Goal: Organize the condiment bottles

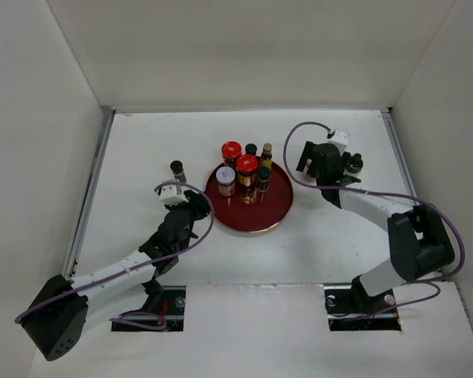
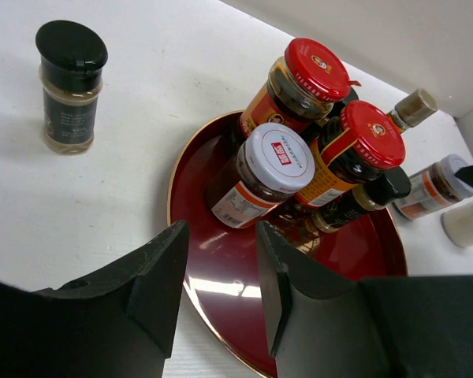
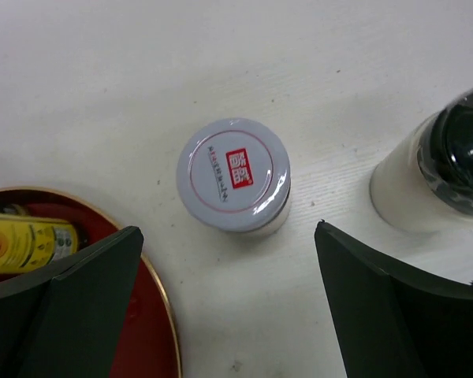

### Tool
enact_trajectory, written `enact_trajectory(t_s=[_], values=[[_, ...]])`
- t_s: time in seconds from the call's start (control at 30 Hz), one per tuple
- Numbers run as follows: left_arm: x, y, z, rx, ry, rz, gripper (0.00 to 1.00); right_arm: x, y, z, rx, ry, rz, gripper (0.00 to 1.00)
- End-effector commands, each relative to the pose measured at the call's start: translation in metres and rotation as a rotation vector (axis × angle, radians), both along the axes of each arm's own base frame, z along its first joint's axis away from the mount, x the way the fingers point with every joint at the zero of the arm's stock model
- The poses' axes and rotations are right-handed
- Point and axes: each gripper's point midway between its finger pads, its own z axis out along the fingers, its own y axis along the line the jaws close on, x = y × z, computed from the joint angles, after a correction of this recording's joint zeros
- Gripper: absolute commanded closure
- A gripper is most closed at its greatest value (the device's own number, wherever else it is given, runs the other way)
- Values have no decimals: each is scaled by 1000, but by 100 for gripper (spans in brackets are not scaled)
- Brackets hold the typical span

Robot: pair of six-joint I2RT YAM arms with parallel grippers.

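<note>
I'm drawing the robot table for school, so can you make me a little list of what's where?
tray: round dark-red tray, mid-table
on tray: about six bottles, including back red-capped jar, front red-capped jar, white-lidded jar
off tray, left: black-capped shaker, upright
off tray, right: second white-lidded jar and white-bodied bottle, standing apart
left gripper: open, empty, by the tray's left edge
right gripper: open, above the second white-lidded jar, fingers clear of it
</note>
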Motion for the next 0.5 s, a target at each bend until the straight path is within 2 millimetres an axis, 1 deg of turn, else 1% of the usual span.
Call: enact_trajectory(t_s=[0.0,0.07,0.13,0.23,0.33,0.37,0.43,0.47], values=[[3,-8,28,-120,-89,-21,63,22,-17,13,-42,-7,-53,2],[1,-7,29,-135,-93,-28,62,29,-16,13,-49,-8,-50,2],[-1,-6,30,-151,-96,-26,62,36,-12,7,-56,14,-35,4],[0,-6,28,-153,-87,-25,61,44,-7,-3,-65,39,-26,10],[0,-9,27,-156,-83,-39,61,48,-6,-10,-66,44,-32,21],[0,-9,26,-157,-82,-37,60,49,-5,-12,-62,41,-32,27],[1,-9,22,-150,-72,-34,60,49,-6,-10,-58,25,-40,40],[2,-9,22,-148,-70,-33,60,47,-7,-3,-54,4,-46,44]])
